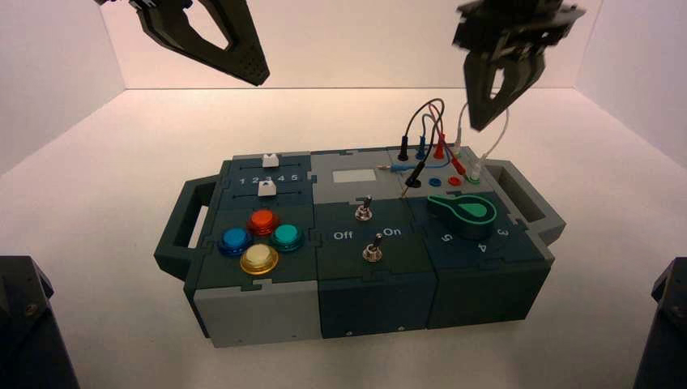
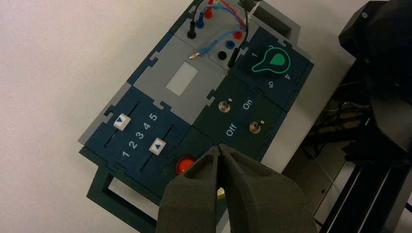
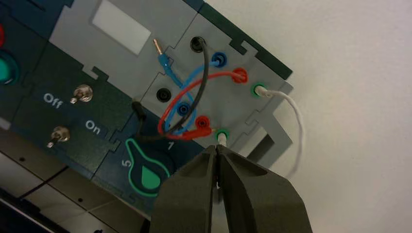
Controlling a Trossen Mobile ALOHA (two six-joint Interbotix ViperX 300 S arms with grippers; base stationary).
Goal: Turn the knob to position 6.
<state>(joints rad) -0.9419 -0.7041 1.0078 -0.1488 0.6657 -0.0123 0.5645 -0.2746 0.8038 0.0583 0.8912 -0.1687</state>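
Observation:
The knob (image 1: 466,215) sits on the box's front right panel, dark teal with a bright green teardrop top face. Its pointed tip lies toward the box's middle. It also shows in the left wrist view (image 2: 272,63) and the right wrist view (image 3: 145,172). White digits 5, 4 and 3 curve round it; a numeral 6 does not show in any view. My right gripper (image 1: 484,121) hangs shut and empty, low by the white wire behind the knob (image 3: 216,147). My left gripper (image 1: 255,77) is shut and empty, high above the box's back left (image 2: 219,147).
Red, black, blue and white wires (image 1: 433,134) arch up behind the knob. Two metal toggle switches (image 1: 365,212) stand mid-box by "Off" and "On". Coloured push buttons (image 1: 261,237) and two sliders (image 1: 270,160) are on the left. The box has handles (image 1: 185,215) at both ends.

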